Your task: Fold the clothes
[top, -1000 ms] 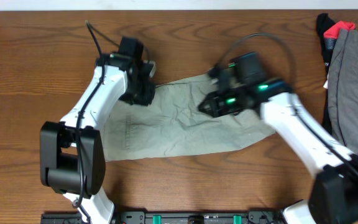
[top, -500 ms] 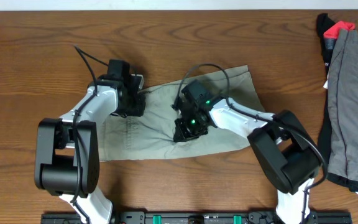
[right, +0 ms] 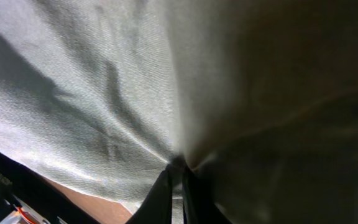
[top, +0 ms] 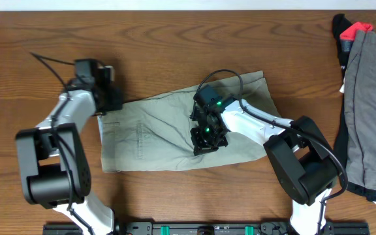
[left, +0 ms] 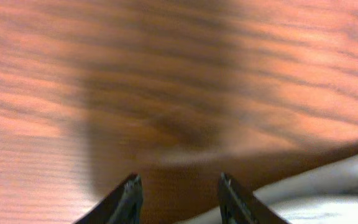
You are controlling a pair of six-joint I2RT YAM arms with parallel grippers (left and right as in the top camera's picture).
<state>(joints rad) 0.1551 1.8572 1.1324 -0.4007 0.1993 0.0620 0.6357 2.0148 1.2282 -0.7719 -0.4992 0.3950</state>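
Right gripper (right: 176, 177): fingers pinched tight on shorts (top: 155, 130), cloth puckered into ridge at tips. Grip sits on right half of shorts, inside edges. Left gripper (left: 179, 185): fingers apart, nothing between, bare wood of table (top: 175, 39) beneath; just beside shorts' upper-left corner. Shorts lie spread, wrinkled, mid-table, long side left to right, right end tilted toward far edge. Grey garment (top: 371, 98) well apart at right edge of table, black and red cloth (top: 352, 29) showing at its far end.

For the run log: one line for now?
left jaws: open, over table beside shorts | right jaws: shut on shorts | shorts: flat on table
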